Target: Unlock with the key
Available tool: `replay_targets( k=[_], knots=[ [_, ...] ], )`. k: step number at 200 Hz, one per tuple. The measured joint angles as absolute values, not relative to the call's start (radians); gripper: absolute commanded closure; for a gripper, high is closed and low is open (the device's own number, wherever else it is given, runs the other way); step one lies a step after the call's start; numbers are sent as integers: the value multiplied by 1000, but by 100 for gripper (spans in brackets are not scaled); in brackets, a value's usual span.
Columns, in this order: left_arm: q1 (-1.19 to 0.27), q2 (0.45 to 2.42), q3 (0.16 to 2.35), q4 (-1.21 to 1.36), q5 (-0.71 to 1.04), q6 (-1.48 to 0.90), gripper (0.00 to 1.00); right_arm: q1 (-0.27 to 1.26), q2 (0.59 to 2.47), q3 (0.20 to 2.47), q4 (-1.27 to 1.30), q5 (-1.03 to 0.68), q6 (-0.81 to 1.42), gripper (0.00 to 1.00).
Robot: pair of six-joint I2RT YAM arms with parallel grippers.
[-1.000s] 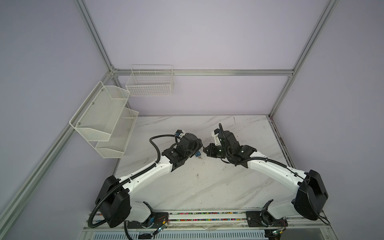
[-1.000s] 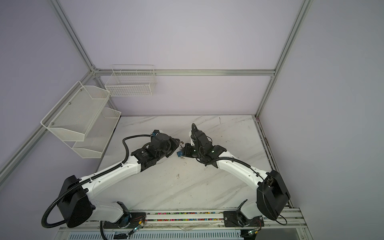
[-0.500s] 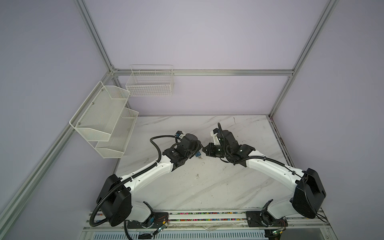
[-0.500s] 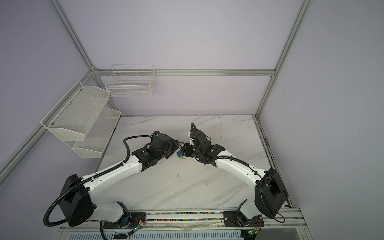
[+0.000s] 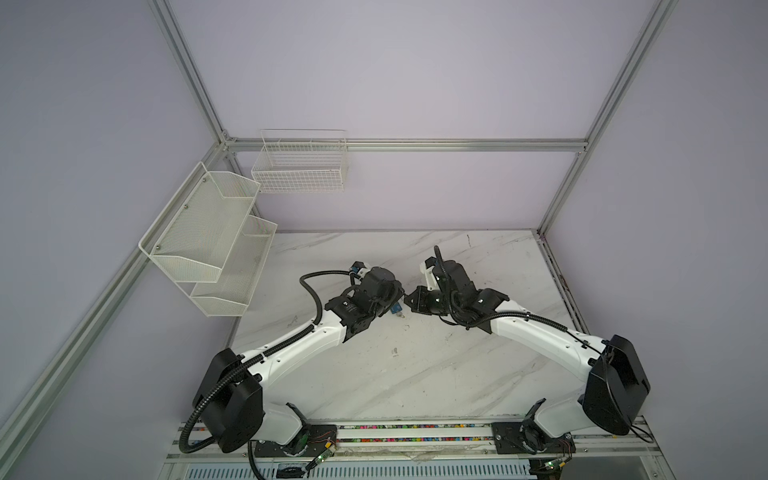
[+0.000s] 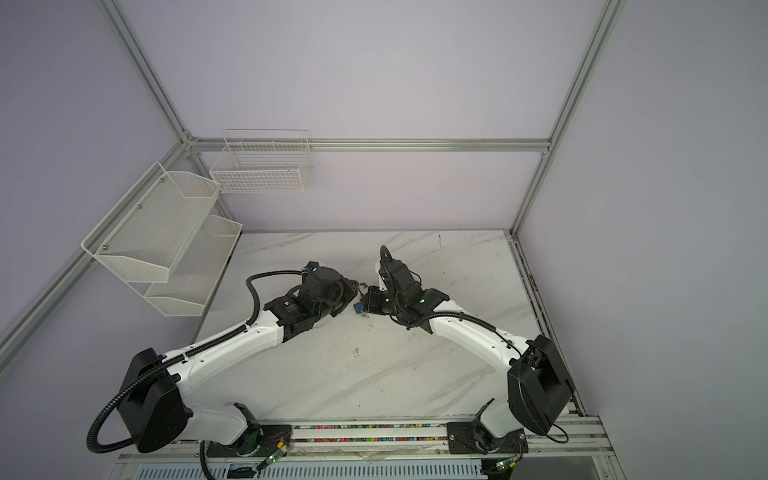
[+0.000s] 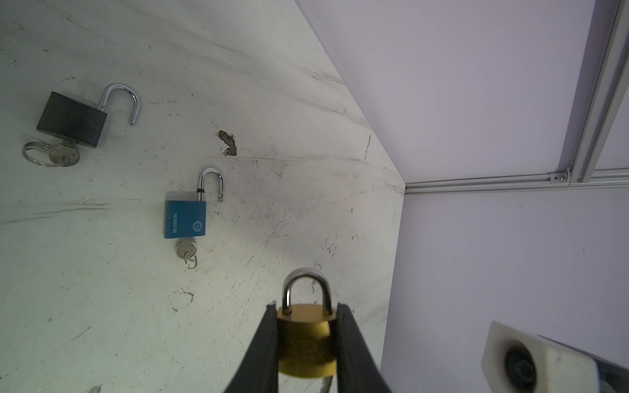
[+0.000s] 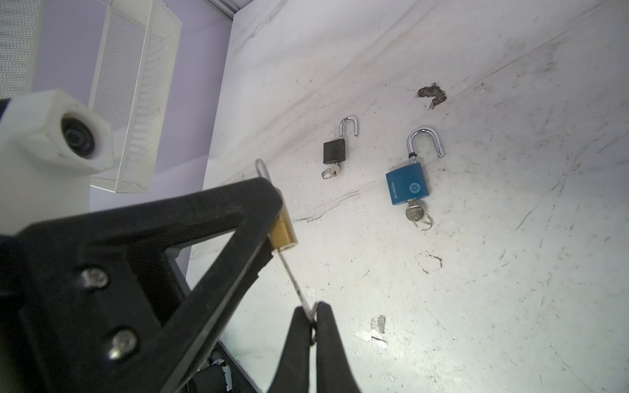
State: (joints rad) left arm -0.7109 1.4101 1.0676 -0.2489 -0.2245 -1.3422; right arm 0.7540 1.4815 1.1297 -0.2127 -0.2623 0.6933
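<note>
Near the blue padlock (image 7: 185,219), above the table (image 7: 102,306), your left gripper (image 7: 307,310) is clamped on the brass padlock (image 7: 308,343); the left wrist view alone shows its shackle (image 7: 306,274) closed. Only the right wrist view shows the key (image 8: 294,280) running out of its underside, your right gripper (image 8: 312,311) pinched tight on the key's end. In both top views the left arm (image 5: 299,349) and right arm (image 5: 540,336) reach inward, wrists almost meeting over the blue padlock.

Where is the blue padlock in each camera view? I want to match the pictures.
Top view: blue padlock near the picture's middle, on the table.
Top view: same place.
Left wrist: between black padlock and brass padlock.
Right wrist: beside the black padlock.
Shared landmark: the key in its body.
</note>
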Motion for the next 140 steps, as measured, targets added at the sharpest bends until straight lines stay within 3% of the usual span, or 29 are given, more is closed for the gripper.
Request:
replay_targets(
  k=[140],
  knots=[
    [-702, 1408, 1068, -249, -217, -1343, 96, 763, 1505, 1127, -198, -269, 686, 100]
  ],
)
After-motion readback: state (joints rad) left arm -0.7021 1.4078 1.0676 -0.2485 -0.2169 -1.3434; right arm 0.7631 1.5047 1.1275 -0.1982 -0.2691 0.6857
